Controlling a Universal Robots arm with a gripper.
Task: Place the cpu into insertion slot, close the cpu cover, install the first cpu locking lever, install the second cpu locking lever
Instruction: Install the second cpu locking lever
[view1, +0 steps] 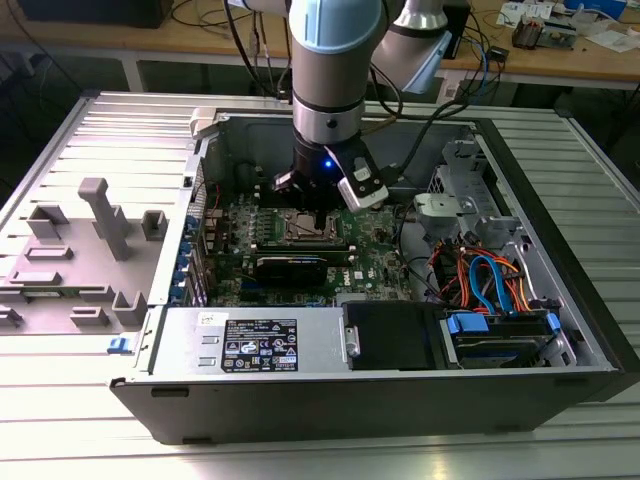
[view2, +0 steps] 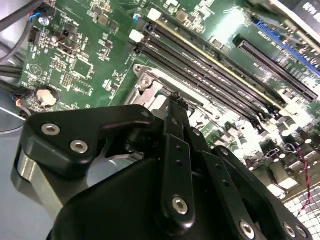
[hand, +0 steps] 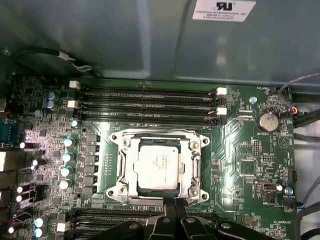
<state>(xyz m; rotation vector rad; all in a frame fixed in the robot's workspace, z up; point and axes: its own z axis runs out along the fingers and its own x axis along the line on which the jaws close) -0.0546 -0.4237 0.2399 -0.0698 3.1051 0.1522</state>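
The cpu (hand: 157, 168) lies flat in the socket on the green motherboard, its dull silver top showing. Around it the cpu cover (hand: 119, 165), a silver frame, lies down flat. My gripper (hand: 175, 201) hovers at the socket's edge, fingertips pressed together and shut, nothing seen between them. In the second wrist view the gripper (view2: 176, 98) points at a corner of the socket frame (view2: 146, 80). In the exterior view the gripper (view1: 318, 210) hangs straight down over the socket (view1: 300, 229) inside the open computer case. I cannot tell how the locking levers stand.
Black memory slots (hand: 145, 105) run along two opposite sides of the socket. A long black card (view1: 300, 267) lies in front of it. A power supply (view1: 255, 342), drive bays and orange and blue cables (view1: 490, 285) crowd the case. A grey fixture tray (view1: 75, 260) sits at the exterior view's left.
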